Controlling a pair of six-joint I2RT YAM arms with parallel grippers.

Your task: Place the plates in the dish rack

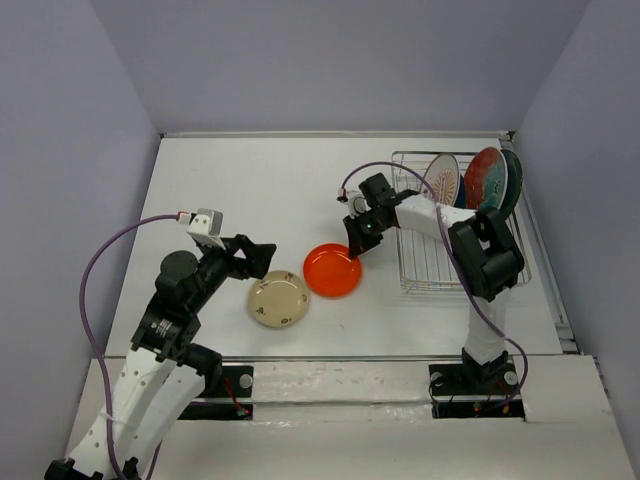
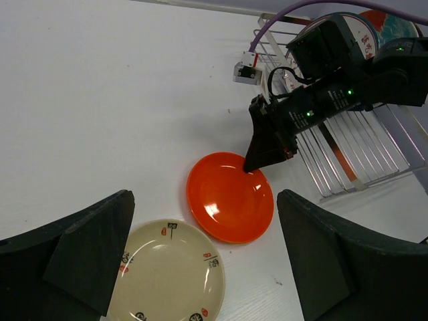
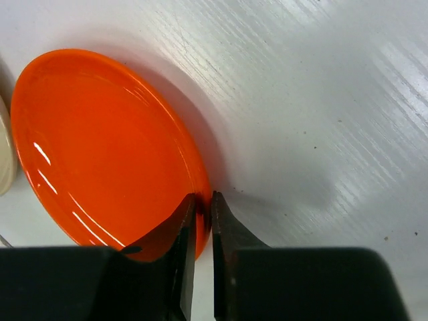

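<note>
At table centre, just L of the dish rack (image 1: 430, 268): R gripper (image 3: 202, 200) is pinching the rack-side rim of the orange-red plate (image 3: 100, 140), with one finger over the inner slope and the other outside the lip. The jaws are all but together w/ only the thin edge between. Plate lies flat on the table (image 1: 250, 180); no lift evident. Rim grip judged deliberate: a flat plate offers no other purchase, and an edge hold lets it be tipped upright for the tines. L gripper (image 1: 255, 258) is spread wide, holding nothing, poised well above the level of the cream plate (image 1: 279, 299), prob. staged for that item. Cream and orange-red plates lie just beside each other; L wrist view shows a sliver of table between. Rack carries a sunburst plate (image 1: 441, 178), a red-rimmed floral plate (image 1: 486, 180) and a dark plate (image 1: 513, 182) upright at its far end, so nearer tines are the likely target. Est. task past halfway; 2 plates outstanding.
</note>
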